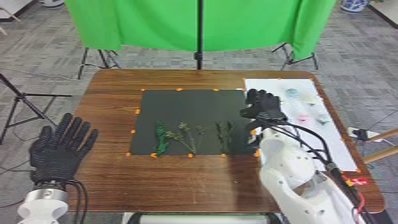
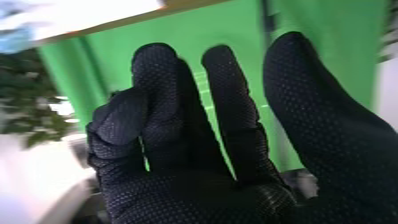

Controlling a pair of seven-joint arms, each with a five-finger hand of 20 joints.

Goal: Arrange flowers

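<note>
Just over the black mat's (image 1: 182, 107) edge: right hand (image 1: 265, 109), fingers spread, gaps between.

left hand (image 1: 59, 154) — splayed, right hand (image 1: 265, 107) — fingers mostly straight

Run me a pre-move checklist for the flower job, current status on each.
1. Right hand open and unloaded: ok, fingers extended, nothing held.
2. Left hand out of the way: ok, left of the dark mat.
3. Green stems on the mat: ok, side by side toward its near edge.
4. Pink flower on the mat: not ok, it is on the white sheet.
5. Right hand's clearance above the table: cannot tell.
</note>
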